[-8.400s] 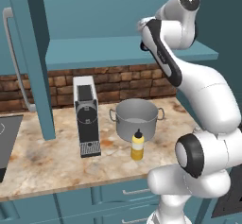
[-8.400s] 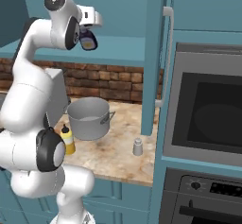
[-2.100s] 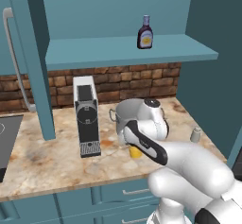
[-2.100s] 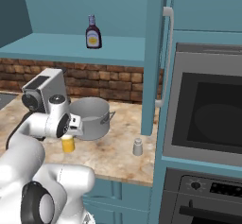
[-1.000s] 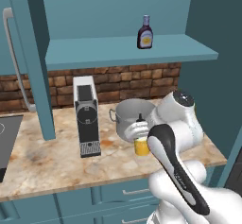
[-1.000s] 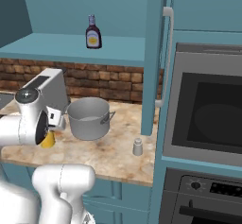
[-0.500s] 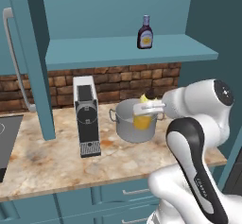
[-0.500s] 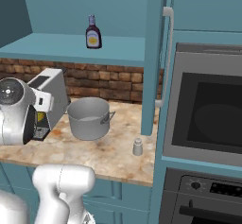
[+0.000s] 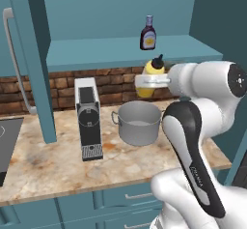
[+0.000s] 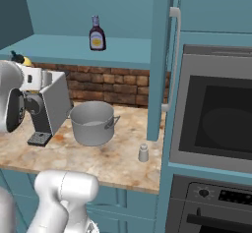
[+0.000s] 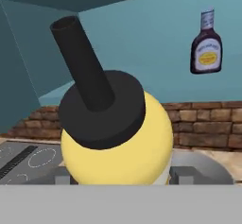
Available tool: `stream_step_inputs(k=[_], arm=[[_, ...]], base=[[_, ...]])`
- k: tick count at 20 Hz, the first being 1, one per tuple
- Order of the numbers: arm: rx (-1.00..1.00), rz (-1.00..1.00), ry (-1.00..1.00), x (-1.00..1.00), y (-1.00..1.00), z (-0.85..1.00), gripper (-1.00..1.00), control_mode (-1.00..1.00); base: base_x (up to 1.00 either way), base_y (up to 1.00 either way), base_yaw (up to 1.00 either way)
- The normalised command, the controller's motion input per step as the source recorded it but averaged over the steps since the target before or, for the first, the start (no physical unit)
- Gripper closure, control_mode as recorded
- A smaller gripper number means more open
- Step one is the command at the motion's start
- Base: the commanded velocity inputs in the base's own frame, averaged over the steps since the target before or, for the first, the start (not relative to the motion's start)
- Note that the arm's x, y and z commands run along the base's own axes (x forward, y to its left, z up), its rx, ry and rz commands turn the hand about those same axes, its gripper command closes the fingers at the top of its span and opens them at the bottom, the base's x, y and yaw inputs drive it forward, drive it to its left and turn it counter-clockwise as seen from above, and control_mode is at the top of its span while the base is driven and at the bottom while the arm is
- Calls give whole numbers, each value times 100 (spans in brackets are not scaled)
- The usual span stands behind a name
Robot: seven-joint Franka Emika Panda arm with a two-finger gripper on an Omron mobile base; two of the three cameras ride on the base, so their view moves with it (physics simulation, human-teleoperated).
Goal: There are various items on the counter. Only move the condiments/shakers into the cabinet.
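Nearest to you, the end effector point(image 9: 144, 81) is closed on the yellow squeeze bottle point(image 9: 153, 76), which hangs in the air above the steel pot point(image 9: 137, 122). The bottle stands almost upright, its black nozzle pointing up with a small tilt. Its top is just above the level of the cabinet shelf point(image 9: 96, 53), so I judge you must lift it a little more and then carry it forward, away from the arm.

On the worktop point(image 10: 108, 159) you have one pot, one coffee machine point(image 9: 87, 118) and one small shaker point(image 10: 143, 153), which stands near the oven side, well apart from the end effector.

Farther back, one brown sauce bottle point(image 9: 148, 34) already stands upright on the shelf. Three condiments in all: one stored, one held, one waiting.
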Motion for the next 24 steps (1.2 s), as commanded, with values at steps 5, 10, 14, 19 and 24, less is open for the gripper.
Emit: stream_step_inputs(k=[5, 10, 14, 19, 24], arm=[[3, -12, -1, 37, 1, 97, 100, -100], [0, -2, -1, 11, 0, 30, 100, -100], [0, 0, 0, 11, 0, -1, 100, -100], [0, 0, 0, 43, 0, -5, 100, -100], [0, -2, 0, 60, 0, -1, 100, -100]], base=[[0, 0, 0], [0, 0, 0], [0, 0, 0], [0, 0, 0], [0, 0, 0]])
